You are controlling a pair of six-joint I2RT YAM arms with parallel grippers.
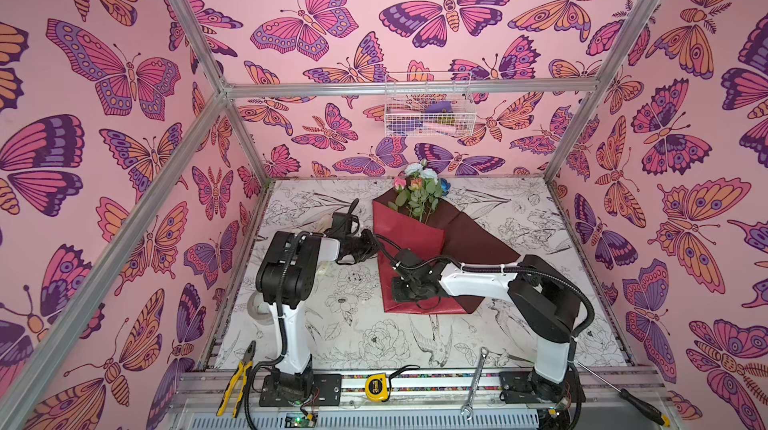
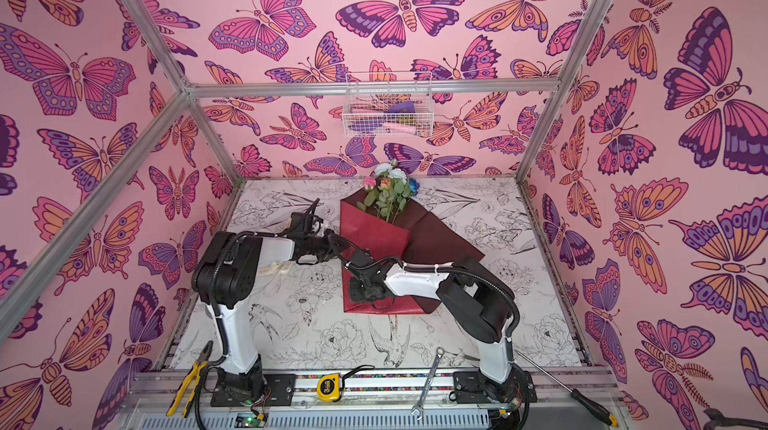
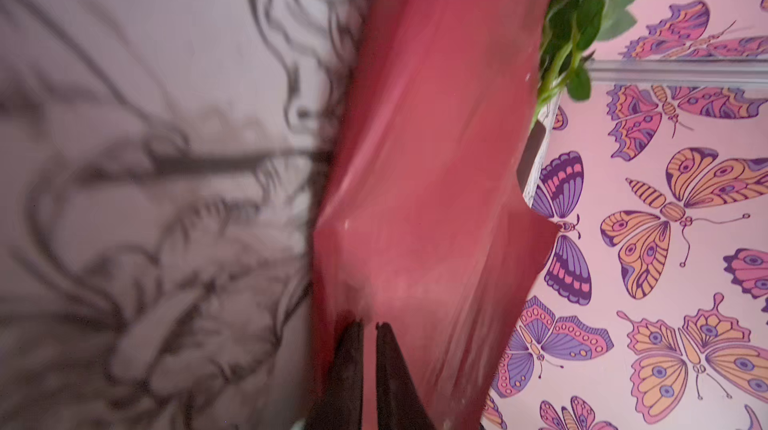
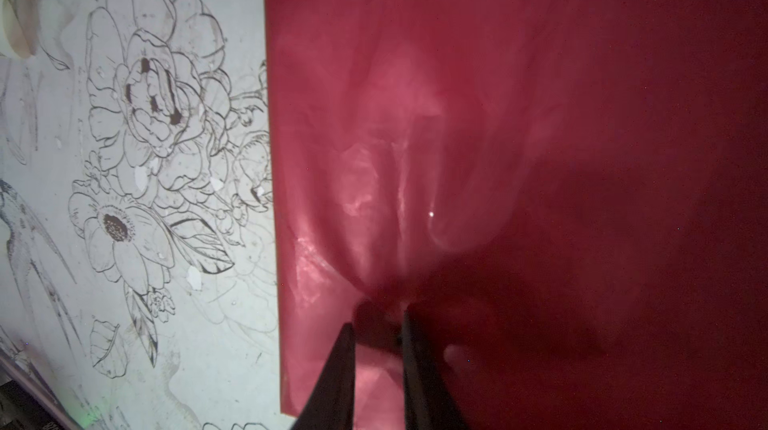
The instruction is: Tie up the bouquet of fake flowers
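Note:
The bouquet of fake flowers (image 1: 419,187) (image 2: 388,189) lies at the back of the table with its stems inside dark red wrapping paper (image 1: 411,237) (image 2: 382,237). My left gripper (image 1: 372,241) (image 2: 338,241) is at the paper's left edge. In the left wrist view it (image 3: 370,330) is shut on a raised flap of the paper (image 3: 428,158), with green leaves (image 3: 582,12) beyond. My right gripper (image 1: 401,293) (image 2: 357,293) is over the paper's near end. In the right wrist view it (image 4: 378,320) pinches puckered paper (image 4: 415,116). The stems under it are hidden.
A wire basket (image 1: 428,106) hangs on the back wall. Along the front rail lie pliers (image 1: 237,382), a yellow tape measure (image 1: 378,386), a wrench (image 1: 473,382) and a screwdriver (image 1: 623,390). A clear roll (image 1: 257,307) sits behind the left arm.

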